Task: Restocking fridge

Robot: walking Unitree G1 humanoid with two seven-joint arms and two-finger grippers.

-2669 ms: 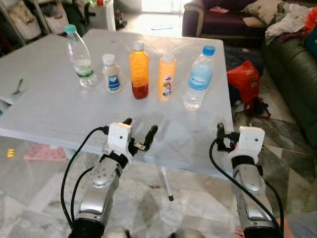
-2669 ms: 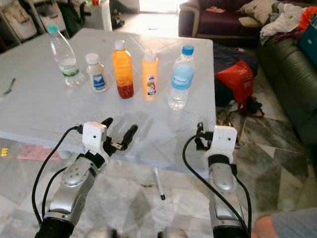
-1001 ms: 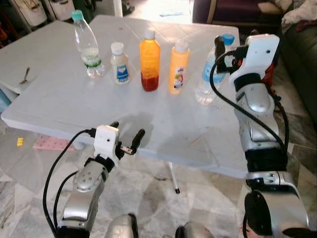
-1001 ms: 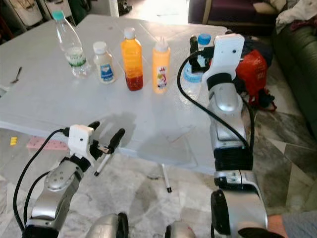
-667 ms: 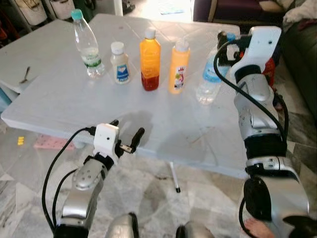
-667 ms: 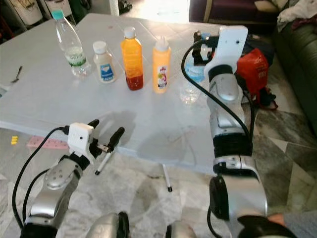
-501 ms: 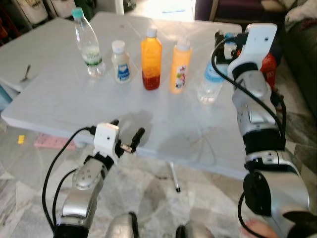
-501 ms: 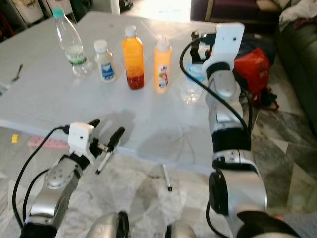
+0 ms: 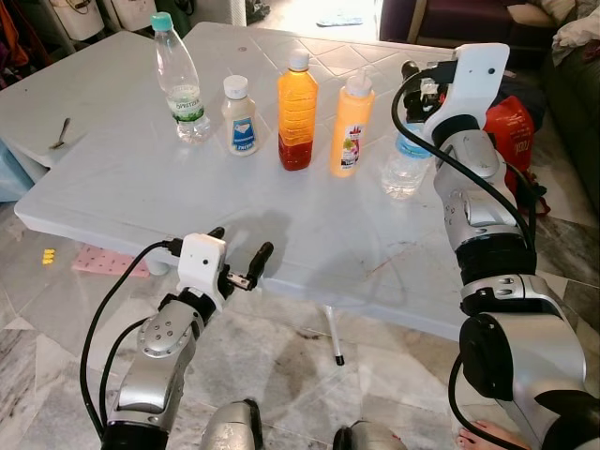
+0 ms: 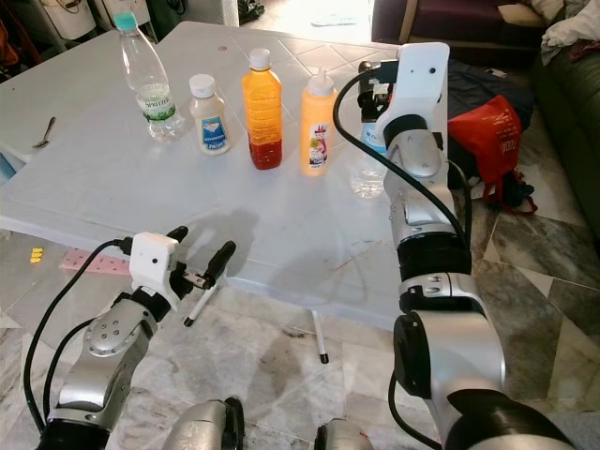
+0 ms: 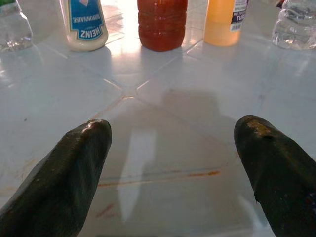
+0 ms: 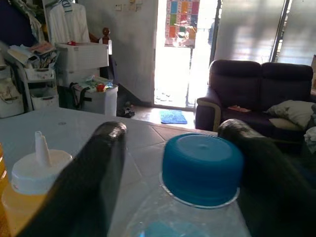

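Five bottles stand in a row on the white table [image 9: 122,187]: a clear one with a teal cap [image 9: 178,80], a mayonnaise bottle [image 9: 240,117], an orange-red juice bottle [image 9: 296,112], an orange squeeze bottle [image 9: 352,127] and a clear water bottle [image 9: 405,169] with a blue cap [image 12: 202,168]. My right gripper [image 12: 173,131] is open at that bottle's top, one finger on each side of the cap with gaps showing. My left gripper [image 9: 241,241] hangs open at the table's near edge, nothing between its fingers [image 11: 84,163].
A spoon [image 9: 59,133] lies on the table's left part. A red bag [image 9: 506,117] sits on the floor to the right, beside a dark sofa [image 9: 577,84]. Below the table are a thin leg [image 9: 330,333] and a pink mat [image 9: 98,261].
My right arm rose from beside the table's near edge to the blue-capped bottle, and its fingers now straddle the cap. The camera shifted. The left gripper moved a little sideways and down.
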